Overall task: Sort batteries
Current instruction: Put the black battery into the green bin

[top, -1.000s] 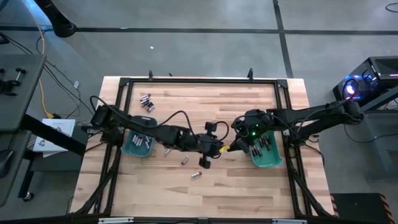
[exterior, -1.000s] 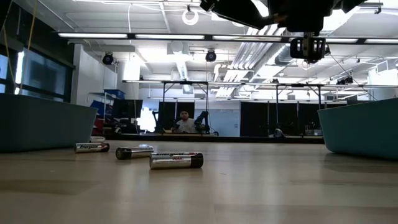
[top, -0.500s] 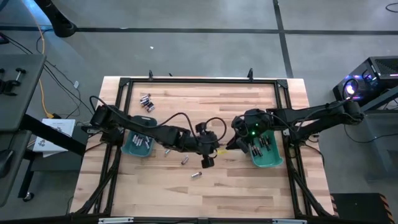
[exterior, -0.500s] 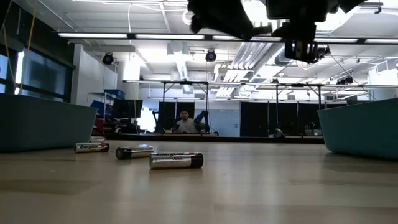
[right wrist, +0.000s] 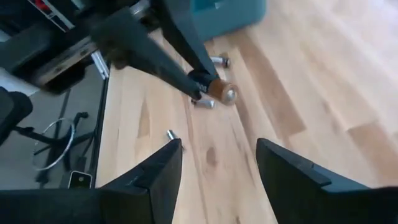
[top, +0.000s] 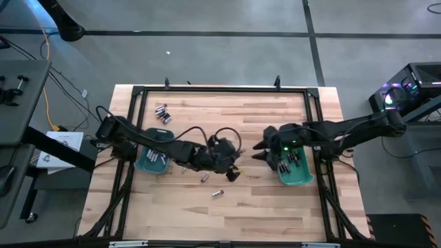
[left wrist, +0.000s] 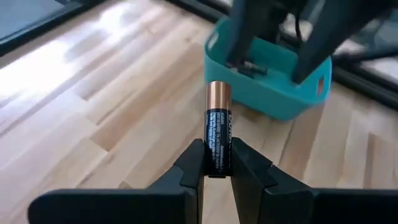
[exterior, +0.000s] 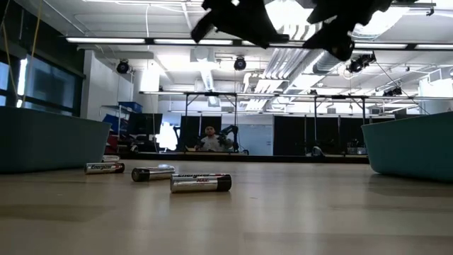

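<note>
Left claw point(left wrist: 217, 163): over mid-bench, clamped on the dark lower half of one cell point(left wrist: 218, 134), copper end pointing away from the fingers.
Same claw, from above point(top: 233, 172): between the two bins, nearer the right one, clear of the wood.
Right claw point(right wrist: 217, 163): fingers spread wide, nothing between them; poised above the bench point(top: 227, 114) just beside the right bin's near rim, facing the left claw.
Held cell, seen from the right wrist point(right wrist: 219, 91): copper cap forward, pinched at the tip of the other arm.
Loose cells: three lying on their sides in a row at bench level point(exterior: 200, 183); from above, two point(top: 204, 178) near the left claw, a small cluster point(top: 162, 111) toward the far left corner.
Left bin point(top: 142, 165): teal, partly under the left arm, cells inside.
Right bin point(top: 306, 179): teal, several dark cells inside, right arm reaching across it.
Background: a person point(exterior: 209, 139) seated far across the room.
</note>
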`<state>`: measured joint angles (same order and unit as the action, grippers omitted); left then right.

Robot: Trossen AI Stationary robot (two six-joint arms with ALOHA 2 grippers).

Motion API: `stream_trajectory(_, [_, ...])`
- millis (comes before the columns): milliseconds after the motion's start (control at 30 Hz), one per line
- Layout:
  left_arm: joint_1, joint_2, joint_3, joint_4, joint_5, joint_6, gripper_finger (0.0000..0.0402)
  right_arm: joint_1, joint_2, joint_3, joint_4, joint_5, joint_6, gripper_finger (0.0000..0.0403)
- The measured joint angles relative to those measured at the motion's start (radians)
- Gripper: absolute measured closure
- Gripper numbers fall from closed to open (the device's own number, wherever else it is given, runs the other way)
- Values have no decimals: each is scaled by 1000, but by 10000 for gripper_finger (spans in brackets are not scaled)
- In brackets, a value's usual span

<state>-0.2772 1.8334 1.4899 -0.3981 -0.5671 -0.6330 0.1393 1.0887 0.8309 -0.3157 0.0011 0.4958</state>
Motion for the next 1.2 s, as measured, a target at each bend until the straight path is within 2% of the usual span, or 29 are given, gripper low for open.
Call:
stream_trajectory(67, [-3, -35, -68, 80, -6, -41, 361, 14, -51, -16, 3, 44, -30, 203])
stream_trajectory(100, [-3, -56, -121, 167, 25, -51, 361, 18, -79, -28, 3, 61, -44, 203])
stream_trajectory(167, [2, -86, -242, 400, 101, -67, 361, 21, -135, -66, 40, 77, -52, 203])
stream_trajectory(267, [4, -95, -399, 827, 132, -73, 361, 21, -218, -148, 153, 66, -40, 203])
stream_trajectory(333, [2, -91, -453, 1053, 129, -35, 361, 21, -263, -203, 266, 55, -6, 203])
stream_trajectory(400, [1, -84, -464, 1184, 119, 17, 361, 21, -287, -262, 396, 54, 28, 203])
stream_trajectory(567, [8, -82, -424, 1235, 116, 131, 361, 21, -261, -333, 757, 54, 40, 203])
stream_trajectory(700, [26, -82, -375, 1236, 143, 174, 361, 21, -204, -316, 881, 60, -28, 203])
stream_trajectory(800, [38, -82, -365, 1237, 144, 195, 361, 17, -160, -281, 930, 60, -66, 203])
stream_trajectory(1200, [68, -82, -356, 1281, 171, 207, 361, 17, -53, -168, 922, 60, -84, 211])
